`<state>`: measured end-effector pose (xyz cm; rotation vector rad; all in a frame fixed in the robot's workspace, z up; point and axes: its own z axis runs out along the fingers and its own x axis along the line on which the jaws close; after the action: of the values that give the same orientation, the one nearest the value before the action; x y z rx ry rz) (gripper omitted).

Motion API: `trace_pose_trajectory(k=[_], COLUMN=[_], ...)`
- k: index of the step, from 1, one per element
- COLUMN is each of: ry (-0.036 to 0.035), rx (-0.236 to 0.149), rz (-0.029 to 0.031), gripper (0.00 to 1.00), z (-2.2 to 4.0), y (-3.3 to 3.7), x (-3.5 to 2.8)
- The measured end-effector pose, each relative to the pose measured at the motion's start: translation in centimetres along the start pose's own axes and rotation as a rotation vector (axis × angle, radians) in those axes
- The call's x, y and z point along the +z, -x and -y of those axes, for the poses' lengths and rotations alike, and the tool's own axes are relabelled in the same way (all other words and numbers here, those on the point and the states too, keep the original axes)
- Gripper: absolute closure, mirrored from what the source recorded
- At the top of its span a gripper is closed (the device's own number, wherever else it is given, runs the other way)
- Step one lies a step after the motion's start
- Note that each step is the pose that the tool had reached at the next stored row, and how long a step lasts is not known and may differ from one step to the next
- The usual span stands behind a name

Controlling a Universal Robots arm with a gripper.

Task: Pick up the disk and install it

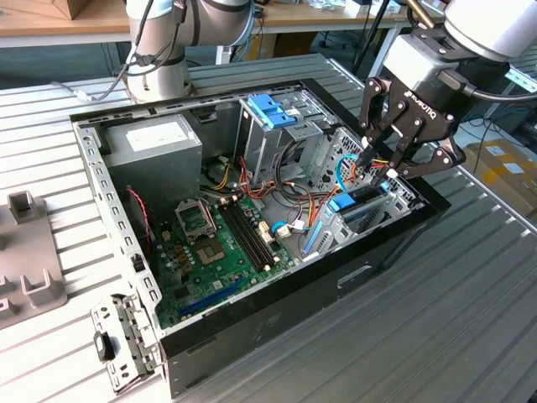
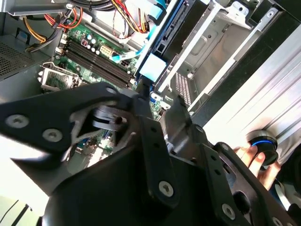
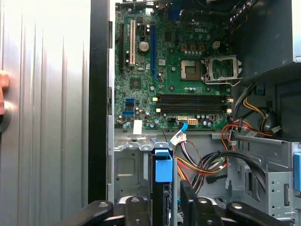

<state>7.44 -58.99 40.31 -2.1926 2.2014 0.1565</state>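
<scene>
The disk (image 1: pixel 357 206) stands on edge in the bay at the front corner of the open computer case (image 1: pixel 277 311), on the exterior view's right. Its bright blue carrier frame shows in both wrist views (image 2: pixel 160 42) (image 3: pixel 163 165). My gripper (image 1: pixel 380 168) hangs just above the disk's upper end. The black fingers (image 3: pixel 188 205) straddle the disk's edge with a gap on each side, so the gripper (image 3: pixel 164 207) is open. In the second wrist view the gripper (image 2: pixel 157 101) sits just past the carrier's end.
Inside the case lie a green motherboard (image 1: pixel 222 243), a grey power supply (image 1: pixel 155 143), loose cables (image 1: pixel 294 197) and a drive cage with a blue bracket (image 1: pixel 270 109). Grey fixtures (image 1: pixel 25 243) stand at the exterior view's left. A person's hand (image 2: pixel 254 160) rests by a blue-lit knob (image 2: pixel 262 143).
</scene>
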Motion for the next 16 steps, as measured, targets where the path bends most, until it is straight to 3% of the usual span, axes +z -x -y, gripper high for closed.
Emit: trace_pose_trajectory(k=[2,5,10,16], ry=[0.0,0.0,0.0005,0.0024], rx=[0.0,0.0,0.0,0.0], rz=[0.0,0.0,-0.0002,0.0], gripper=[0.76,0.87,0.89,0.89], z=[0.0,0.01,0.1,0.77], y=[0.01,0.0,-0.02,-0.02], x=[0.08,0.2,0.35,0.48])
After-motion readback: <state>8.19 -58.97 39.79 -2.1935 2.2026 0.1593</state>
